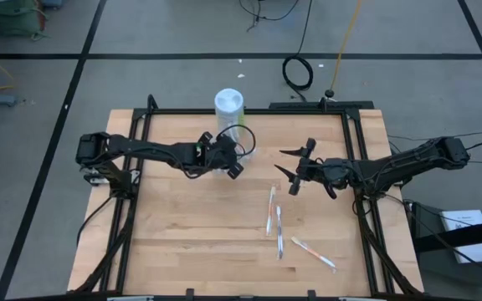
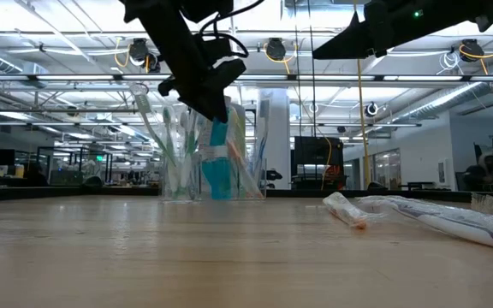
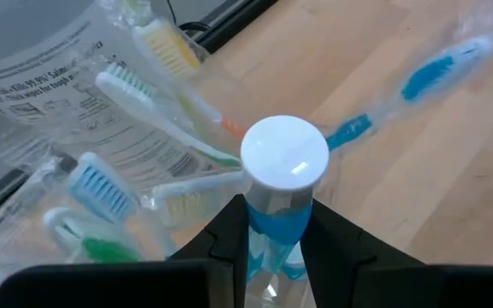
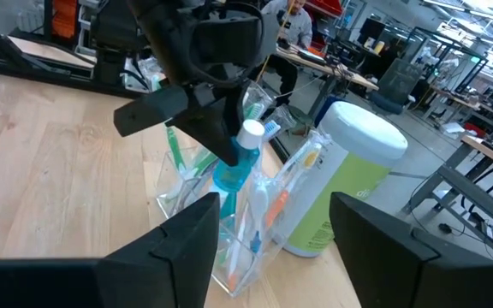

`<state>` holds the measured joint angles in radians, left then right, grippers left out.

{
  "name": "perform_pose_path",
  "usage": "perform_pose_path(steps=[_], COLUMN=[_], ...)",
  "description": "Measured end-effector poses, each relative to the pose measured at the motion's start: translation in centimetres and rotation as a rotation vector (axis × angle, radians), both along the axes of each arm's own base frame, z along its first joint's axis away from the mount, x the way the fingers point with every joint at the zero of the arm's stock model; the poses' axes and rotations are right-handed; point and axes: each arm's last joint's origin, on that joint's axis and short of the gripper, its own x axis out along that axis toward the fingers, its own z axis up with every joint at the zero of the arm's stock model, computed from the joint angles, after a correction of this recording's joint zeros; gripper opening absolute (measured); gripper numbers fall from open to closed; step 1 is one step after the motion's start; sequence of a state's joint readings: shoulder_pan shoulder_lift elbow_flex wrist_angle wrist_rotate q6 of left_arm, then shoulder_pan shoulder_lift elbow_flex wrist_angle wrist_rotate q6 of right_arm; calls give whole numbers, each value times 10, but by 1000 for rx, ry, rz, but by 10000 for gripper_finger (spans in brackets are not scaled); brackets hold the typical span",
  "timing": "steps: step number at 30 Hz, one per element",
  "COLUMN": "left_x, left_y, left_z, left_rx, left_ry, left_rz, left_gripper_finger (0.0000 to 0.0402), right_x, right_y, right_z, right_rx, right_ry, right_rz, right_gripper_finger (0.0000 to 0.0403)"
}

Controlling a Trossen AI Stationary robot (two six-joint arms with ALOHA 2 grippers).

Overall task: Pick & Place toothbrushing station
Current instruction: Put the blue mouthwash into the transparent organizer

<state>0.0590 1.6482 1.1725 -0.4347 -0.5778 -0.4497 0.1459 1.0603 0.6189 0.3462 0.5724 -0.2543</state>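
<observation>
Fingers of the left gripper (image 3: 278,244) clamp the neck of a blue, white-capped bottle (image 4: 233,168) that stands inside the toothbrushing station (image 4: 221,224), a clear plastic holder directly beneath that gripper at the table's (image 1: 182,242) far middle. Wrapped toothbrushes (image 3: 122,90) fan out of the holder all around the gripped bottle. Just beyond the left gripper, touching or nearly touching the holder, stands the taller white-topped canister (image 1: 229,107) with a green label. The right gripper (image 1: 292,163) hovers above the wood with its fingers spread wide apart and nothing between them; the holder lies ahead of it, well apart. Nearer the table's front edge than the right gripper, three more wrapped toothbrushes (image 1: 276,226) lie loose on the boards.
</observation>
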Motion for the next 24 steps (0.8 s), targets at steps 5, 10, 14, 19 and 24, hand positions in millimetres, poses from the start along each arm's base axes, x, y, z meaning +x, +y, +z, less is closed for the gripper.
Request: perform_pose_path(steps=[5,10,14,19,24], left_x=[-1,-2,-3,-4,-3], left_y=[0,0,4,11,10], left_z=[-2,-3,-3,-2,11], left_rx=[-103,-107,-117,-77,-39], left_ry=[-6,8,17,15,-42], left_rz=[-18,-14,-27,0,-63], left_gripper_finger=[83,83,83,83,83], right_x=[0,0,0,0,0], right_y=[0,0,0,0,0], right_z=[0,0,0,0,0], right_rx=[0,5,6,6,5], right_ry=[0,-2,-2,-3,-1], right_rz=[0,0,-1,-1,0], right_gripper_finger=[215,216,213,213,212])
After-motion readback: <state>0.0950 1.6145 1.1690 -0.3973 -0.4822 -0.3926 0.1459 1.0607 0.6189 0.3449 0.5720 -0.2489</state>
